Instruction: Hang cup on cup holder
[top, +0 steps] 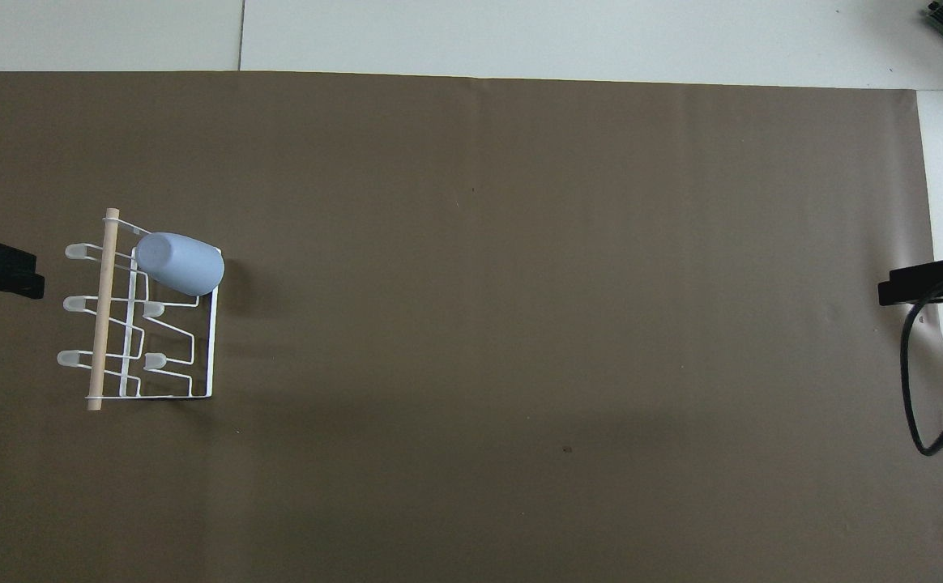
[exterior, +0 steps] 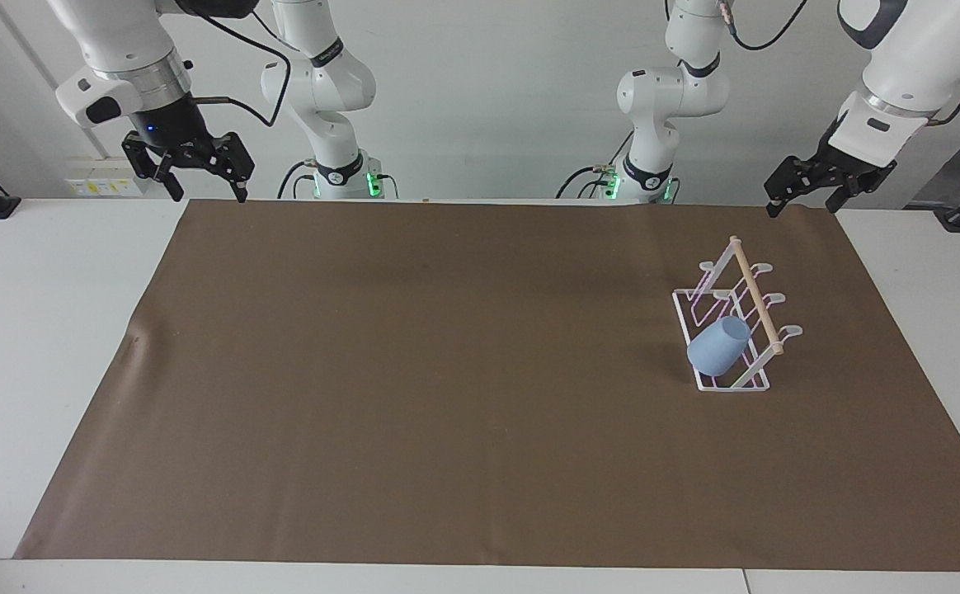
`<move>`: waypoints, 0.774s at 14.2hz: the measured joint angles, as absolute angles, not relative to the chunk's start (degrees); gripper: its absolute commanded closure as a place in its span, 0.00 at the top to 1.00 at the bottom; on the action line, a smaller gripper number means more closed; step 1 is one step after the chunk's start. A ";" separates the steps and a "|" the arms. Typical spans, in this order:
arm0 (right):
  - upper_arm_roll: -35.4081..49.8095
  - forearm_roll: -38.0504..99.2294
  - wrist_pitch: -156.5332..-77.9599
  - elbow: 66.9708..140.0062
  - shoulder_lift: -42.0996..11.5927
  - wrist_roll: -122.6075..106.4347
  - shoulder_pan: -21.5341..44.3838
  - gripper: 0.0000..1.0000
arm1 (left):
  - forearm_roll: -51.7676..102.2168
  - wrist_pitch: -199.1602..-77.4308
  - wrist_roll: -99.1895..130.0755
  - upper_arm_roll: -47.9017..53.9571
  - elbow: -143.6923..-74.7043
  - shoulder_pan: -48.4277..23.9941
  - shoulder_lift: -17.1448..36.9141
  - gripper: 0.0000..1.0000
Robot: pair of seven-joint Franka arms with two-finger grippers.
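brown paper sheet (exterior: 447, 371) covering most of a white table (exterior: 43, 346), flat, with a small crease near the right arm's end.

item: cup holder (exterior: 736, 330), white wire, rectangular base, slanted looped prongs, light wooden rod (exterior: 756, 295) across the top. stands on the sheet toward the left arm's end of the table.

item: cup (exterior: 719, 346), light blue, no handle. hung mouth-down and tilted over one prong of the cup holder, at the end of the rack farthest from the robots; closed bottom points up and toward the rod. seen from overhead (top: 180, 263) it lies across the corner of the wire base.

item: left gripper (exterior: 806, 191), black, raised over the left arm's end of the sheet, apart from the cup holder; fingers spread, nothing between them.

item: right gripper (exterior: 200, 177), black, raised over the sheet's edge at the right arm's end; fingers spread, nothing between them. a black cable (top: 917, 380) trails from it in the overhead view.
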State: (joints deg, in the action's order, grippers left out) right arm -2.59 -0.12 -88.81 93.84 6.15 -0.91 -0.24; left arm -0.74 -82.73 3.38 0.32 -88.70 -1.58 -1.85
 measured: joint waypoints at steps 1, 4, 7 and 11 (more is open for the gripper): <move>-2.63 -0.12 -88.81 93.83 6.13 -0.91 -0.07 1.00 | -0.74 -82.87 3.38 0.31 -88.70 -1.58 -1.84 1.00; -3.56 -0.12 -89.00 93.82 6.13 -0.91 1.27 1.00 | -0.74 -84.20 3.37 0.20 -88.70 -1.57 -1.84 1.00; -4.31 -0.12 -89.00 93.82 6.13 -0.91 2.28 1.00 | -0.74 -85.93 1.63 0.17 -88.72 -1.57 -1.83 1.00; -4.46 -0.12 -89.00 93.84 6.13 -0.91 2.28 1.00 | -0.74 -86.21 0.06 0.02 -88.72 -1.47 -1.82 1.00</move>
